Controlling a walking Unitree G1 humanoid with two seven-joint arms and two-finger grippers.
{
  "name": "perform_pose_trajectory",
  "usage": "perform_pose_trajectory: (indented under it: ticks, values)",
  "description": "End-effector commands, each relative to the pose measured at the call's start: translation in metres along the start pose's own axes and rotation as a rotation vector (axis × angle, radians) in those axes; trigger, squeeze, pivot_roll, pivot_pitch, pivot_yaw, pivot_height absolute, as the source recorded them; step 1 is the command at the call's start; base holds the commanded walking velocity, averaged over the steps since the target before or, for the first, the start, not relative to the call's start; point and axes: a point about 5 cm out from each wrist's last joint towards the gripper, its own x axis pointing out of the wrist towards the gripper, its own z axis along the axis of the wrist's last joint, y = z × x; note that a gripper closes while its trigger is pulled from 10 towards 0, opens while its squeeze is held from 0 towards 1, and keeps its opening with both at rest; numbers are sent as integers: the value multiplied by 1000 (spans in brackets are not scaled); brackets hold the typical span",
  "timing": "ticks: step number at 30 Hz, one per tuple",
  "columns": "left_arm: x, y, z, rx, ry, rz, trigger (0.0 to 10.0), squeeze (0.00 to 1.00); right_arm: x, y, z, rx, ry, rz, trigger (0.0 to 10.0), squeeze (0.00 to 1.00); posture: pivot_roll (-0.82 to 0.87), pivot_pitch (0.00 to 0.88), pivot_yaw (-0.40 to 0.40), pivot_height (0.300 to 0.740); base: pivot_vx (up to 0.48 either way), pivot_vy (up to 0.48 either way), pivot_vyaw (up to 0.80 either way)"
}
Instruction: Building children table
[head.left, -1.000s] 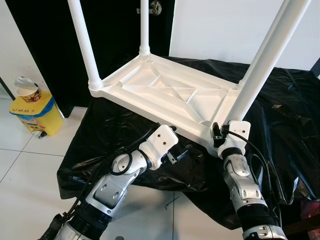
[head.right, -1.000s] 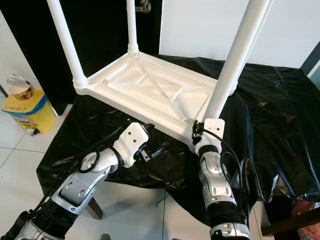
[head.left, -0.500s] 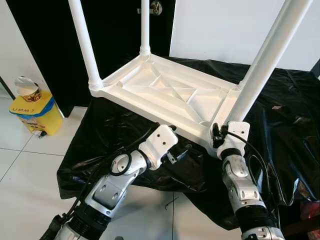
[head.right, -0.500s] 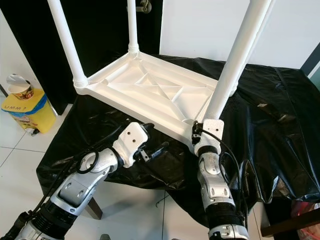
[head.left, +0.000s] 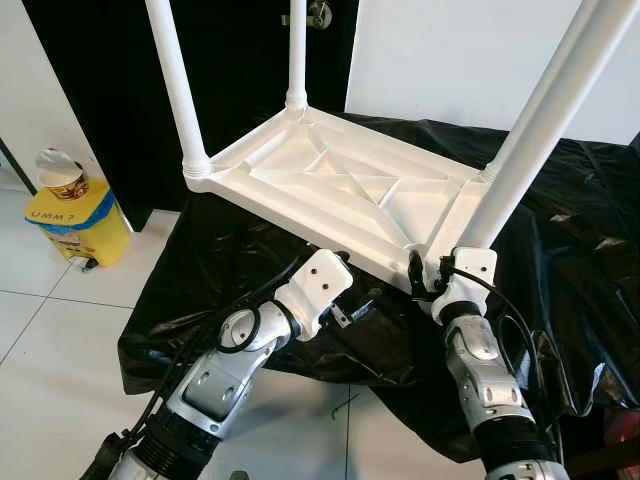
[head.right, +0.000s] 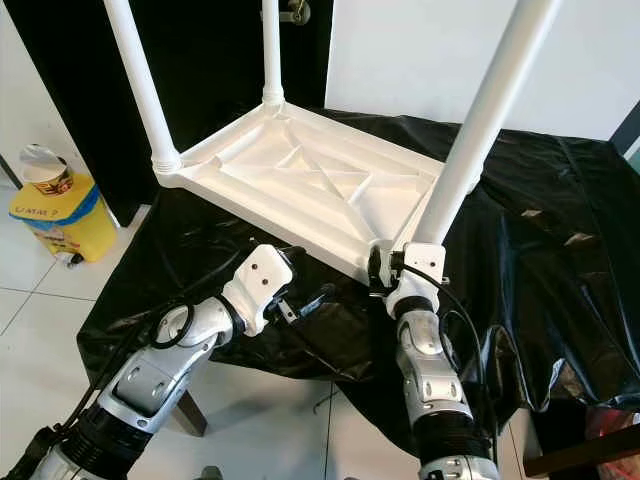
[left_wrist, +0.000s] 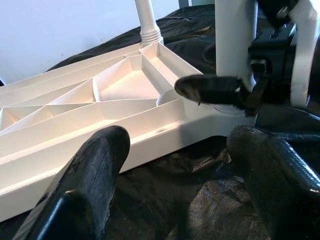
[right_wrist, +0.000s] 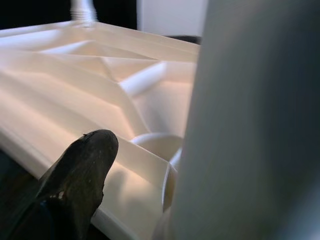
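Observation:
A white plastic children's table (head.left: 330, 190) lies upside down on a surface covered with a black sheet (head.left: 230, 250). Legs stand up from its left (head.left: 178, 90) and back (head.left: 297, 50) corners. At the near right corner my right gripper (head.left: 438, 277) is open around the base of a tilted white leg (head.left: 535, 120), which rests at the corner socket. One of the right gripper's fingers (right_wrist: 80, 175) shows beside that leg (right_wrist: 250, 125). My left gripper (left_wrist: 177, 150) is open and holds nothing. It hovers over the sheet just in front of the table's near edge (left_wrist: 100, 145).
A yellow bin (head.left: 75, 215) with a cup on it stands on the white tile floor to the left. The sheet hangs over the surface's front edge. A dark door and a white wall are behind.
The right gripper and its leg have edged slightly left, closer to the near right corner. The left arm has hardly moved. The view has shifted a little.

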Motion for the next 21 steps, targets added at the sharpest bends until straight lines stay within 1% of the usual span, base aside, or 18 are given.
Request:
perform_pose_trajectory:
  ticks: [1,5,6,8,9,11,15,16,17,18,21]
  values:
    - [0,-4,0,7,8,-28,10000,0,2,-2,6,-15,-34,105,10000,0,161,2,-124,740,0,0,0]
    - [-1,-4,0,7,9,-28,10000,0,4,-6,8,-38,-34,149,10000,0,161,3,-123,740,0,0,0]
    - [-1,-4,0,7,9,-28,10000,0,5,-8,8,-47,-32,168,10000,0,161,3,-123,740,0,0,0]
    - [-1,-3,1,7,10,-27,10000,0,9,-12,9,-77,-22,242,10000,0,161,5,-121,740,0,0,0]
    - [-1,-3,1,7,10,-27,10000,0,9,-12,9,-77,-22,242,10000,0,161,5,-121,740,0,0,0]
    - [-1,-3,1,7,11,-27,10000,0,12,-16,10,-100,-7,287,10000,0,161,8,-120,740,0,0,0]
    - [-1,-3,1,7,10,-27,10000,0,14,-19,9,-109,3,302,10000,0,161,8,-120,740,0,0,0]
    - [-1,-2,1,7,10,-25,10000,0,16,-22,8,-120,18,323,3451,0,163,12,-124,740,0,0,0]
    - [-1,-2,2,7,9,-23,10000,0,17,-24,7,-127,31,341,0,0,161,13,-124,740,0,0,0]
    - [-1,-1,2,4,8,-15,10000,0,16,-24,4,-130,44,366,0,0,161,14,-124,740,0,0,0]
    - [-2,-1,2,3,10,-16,10000,0,13,-23,0,-129,55,378,0,0,156,17,-116,740,0,0,0]
